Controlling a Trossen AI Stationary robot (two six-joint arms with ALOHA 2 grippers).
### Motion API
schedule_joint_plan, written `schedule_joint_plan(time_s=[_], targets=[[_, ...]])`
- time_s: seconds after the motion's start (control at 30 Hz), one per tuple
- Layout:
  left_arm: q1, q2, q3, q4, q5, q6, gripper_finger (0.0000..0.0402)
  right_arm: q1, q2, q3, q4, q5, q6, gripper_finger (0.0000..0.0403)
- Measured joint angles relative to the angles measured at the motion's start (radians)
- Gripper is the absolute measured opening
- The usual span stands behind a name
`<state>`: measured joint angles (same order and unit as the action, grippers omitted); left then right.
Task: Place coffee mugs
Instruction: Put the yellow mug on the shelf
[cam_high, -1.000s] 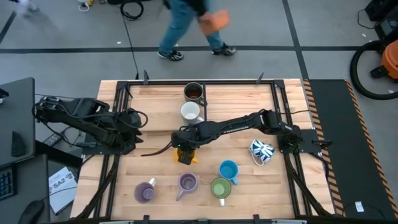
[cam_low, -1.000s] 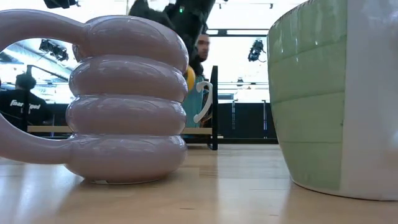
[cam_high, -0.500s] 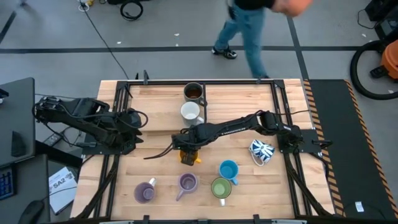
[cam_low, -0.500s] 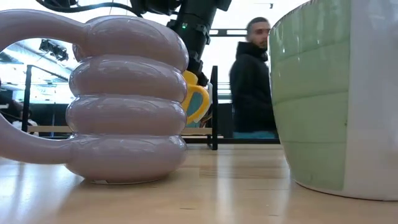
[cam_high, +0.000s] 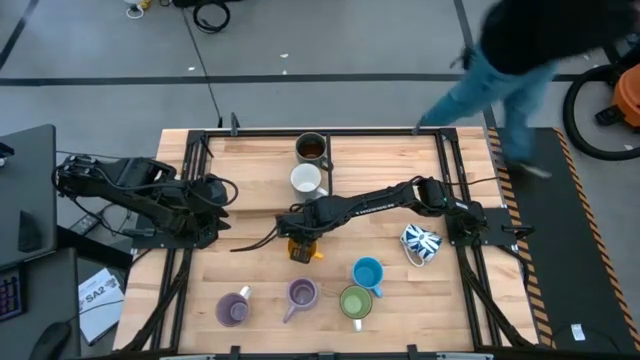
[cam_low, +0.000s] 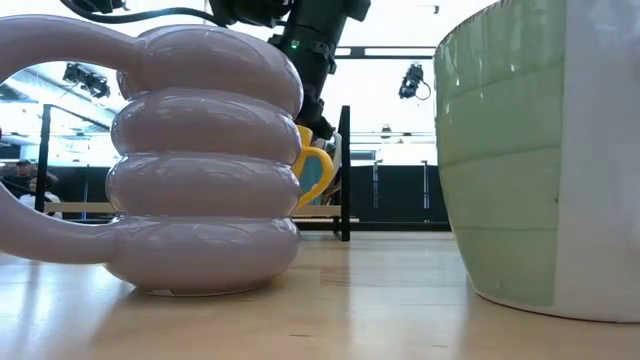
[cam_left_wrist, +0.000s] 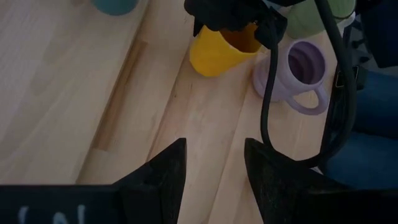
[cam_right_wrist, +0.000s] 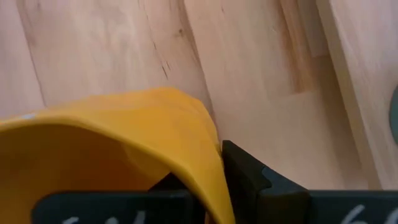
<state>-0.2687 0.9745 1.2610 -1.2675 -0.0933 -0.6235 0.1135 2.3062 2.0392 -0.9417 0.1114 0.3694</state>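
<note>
The orange mug is at the table's middle, under my right gripper, which is shut on its rim. The low view shows the mug behind a purple mug, which hides its base. The left wrist view shows the orange mug low over the wood, its mouth covered by the right gripper. My left gripper waits open over the table's left side, holding nothing. My right gripper has the orange mug's wall at the rim, with one finger outside and the other inside the mug. The fingers come steeply from above. The mug stands nearly upright. Whether its base touches the table I cannot tell.
A dark grey mug and a white mug stand at the far middle. The blue, green and two purple mugs stand near the front, the patterned mug at the right. A person passes beyond the far right corner.
My right gripper has sunk a little toward the table with the orange mug, which shows lower in the low view than before. Beyond the table's far edge, a person has walked from left to right.
</note>
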Motion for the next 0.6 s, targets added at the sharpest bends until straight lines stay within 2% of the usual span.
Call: schedule_joint_plan(time_s=[0.23,0.6], targets=[[0.0,0.0,0.0,0.0,0.0,0.0,0.0169,-0.003,0.0,0.0,0.0,-0.003,0.004,0.0063],[0.0,0.0,0.0,0.0,0.0,0.0,0.0169,-0.023,-0.002,0.0,0.005,-0.008,0.006,0.0132]])
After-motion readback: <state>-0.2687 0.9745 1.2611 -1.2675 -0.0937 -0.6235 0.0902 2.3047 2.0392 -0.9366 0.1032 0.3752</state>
